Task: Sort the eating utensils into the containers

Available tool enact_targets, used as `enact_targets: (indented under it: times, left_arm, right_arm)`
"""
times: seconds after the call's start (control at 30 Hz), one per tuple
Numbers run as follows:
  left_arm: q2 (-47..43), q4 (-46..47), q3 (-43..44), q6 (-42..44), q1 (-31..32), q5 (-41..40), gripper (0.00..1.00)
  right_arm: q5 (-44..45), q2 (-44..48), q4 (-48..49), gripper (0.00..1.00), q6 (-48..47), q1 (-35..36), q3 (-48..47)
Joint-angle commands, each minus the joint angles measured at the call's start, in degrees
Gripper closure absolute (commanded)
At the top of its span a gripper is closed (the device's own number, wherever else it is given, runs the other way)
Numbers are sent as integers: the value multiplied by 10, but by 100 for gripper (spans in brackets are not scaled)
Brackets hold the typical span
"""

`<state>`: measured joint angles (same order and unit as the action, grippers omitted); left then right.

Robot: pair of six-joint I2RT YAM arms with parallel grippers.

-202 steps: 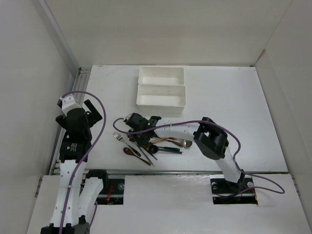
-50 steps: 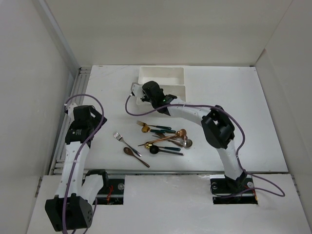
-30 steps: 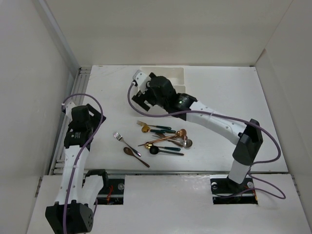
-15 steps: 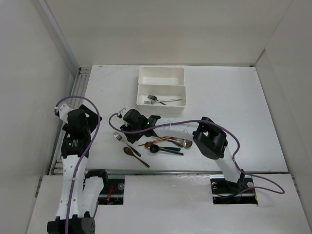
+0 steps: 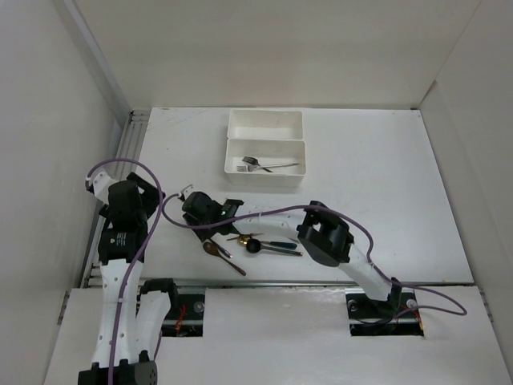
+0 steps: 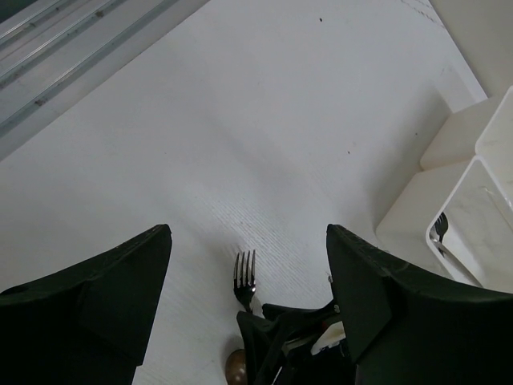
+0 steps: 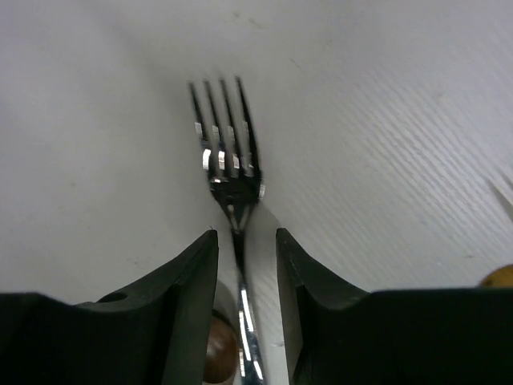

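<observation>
Above the table point(image 5: 377, 176), the left arm point(image 5: 112, 297) and the right arm point(image 5: 272, 215) were seen to be built of white tubular links joined by black housings. A purple cable point(image 5: 120, 164) was looped along each. The fingers point(image 6: 88, 313) of the left gripper point(image 6: 248, 237) were formed as broad matte-black wedges; those of the right gripper point(image 7: 244, 241) were the same.
</observation>
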<state>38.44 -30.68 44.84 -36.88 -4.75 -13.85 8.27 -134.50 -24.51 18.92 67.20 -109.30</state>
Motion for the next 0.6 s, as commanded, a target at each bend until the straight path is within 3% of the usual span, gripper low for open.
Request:
enact_targets:
  times: [0.0, 0.37, 0.47, 0.57]
  left_arm:
    - [-6, -3, 23, -5, -3, 0, 24]
    - [-6, -3, 23, -5, -3, 0, 24]
    - [-6, -3, 23, -5, -3, 0, 24]
    - [-6, -3, 17, -5, -3, 0, 24]
  right_arm:
    - [58, -22, -63, 59, 25, 0, -15]
    - [109, -6, -93, 65, -7, 32, 13]
    - [104, -6, -93, 74, -13, 37, 18]
    - [94, -6, -85, 92, -18, 37, 23]
